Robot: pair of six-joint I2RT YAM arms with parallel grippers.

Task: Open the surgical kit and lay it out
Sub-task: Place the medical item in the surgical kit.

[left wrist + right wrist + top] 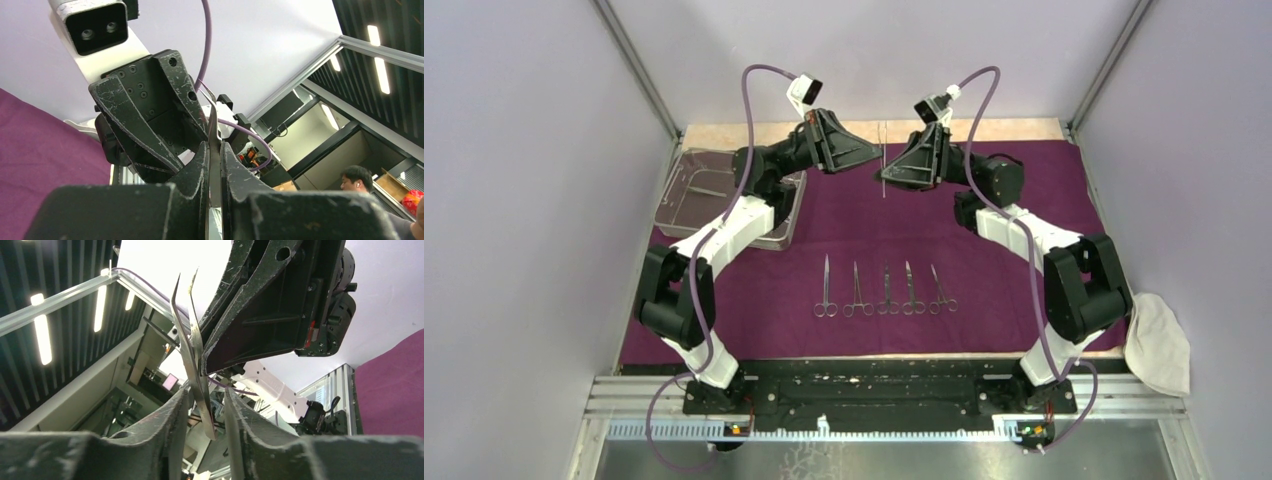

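A slim pair of steel tweezers [883, 160] hangs in the air above the far part of the dark purple cloth wrap [1024, 290]. My left gripper [875, 157] is shut on the tweezers [214, 127], pinching them flat between its fingers. My right gripper [891, 170] faces it from the right. Its jaws stand on either side of the lower end of the tweezers [192, 350] with a gap on each side, so it is open. Several scissor-like instruments [886, 290] lie in a row on the cloth. The silver wire-mesh tray [686, 195] sits at the far left.
A crumpled white cloth [1159, 345] lies off the purple wrap at the right edge. My left arm reaches over the tray's right side. The enclosure's walls stand close on both sides and behind.
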